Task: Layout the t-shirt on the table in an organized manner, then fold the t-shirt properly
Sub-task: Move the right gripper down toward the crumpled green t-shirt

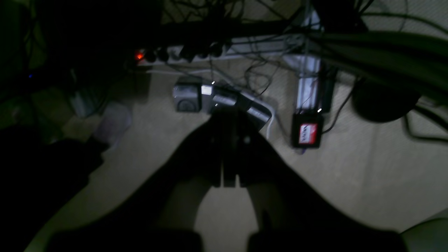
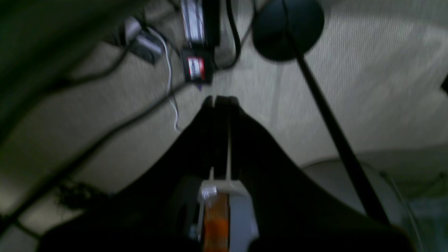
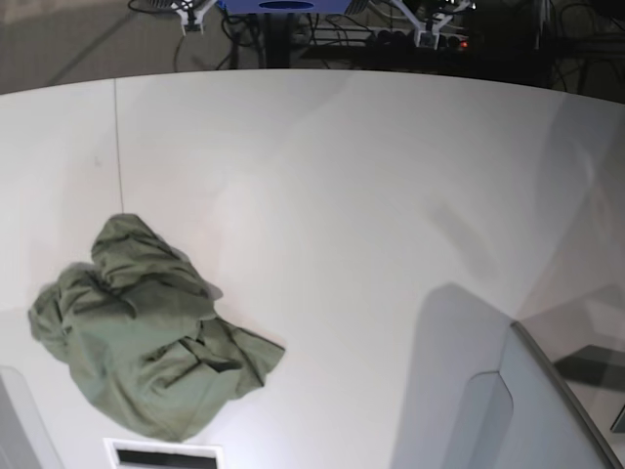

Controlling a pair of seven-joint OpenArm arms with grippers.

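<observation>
The olive-green t-shirt [image 3: 146, 342] lies crumpled in a heap at the near left of the white table [image 3: 342, 195], seen only in the base view. My left gripper [image 1: 228, 117] is shut and empty, looking down at the carpeted floor. My right gripper [image 2: 219, 99] is also shut and empty over the floor. Both grippers show at the top edge of the base view, and neither is near the shirt. The shirt's collar and sleeves are hidden in the folds.
A seam line [image 3: 118, 147] runs down the table's left part. Grey arm structures stand at the near right [image 3: 532, 410] and near left corner [image 3: 15, 420]. On the floor are a power strip [image 1: 182, 54], a red-labelled black box [image 1: 307, 131], cables and a round stand base [image 2: 287, 28].
</observation>
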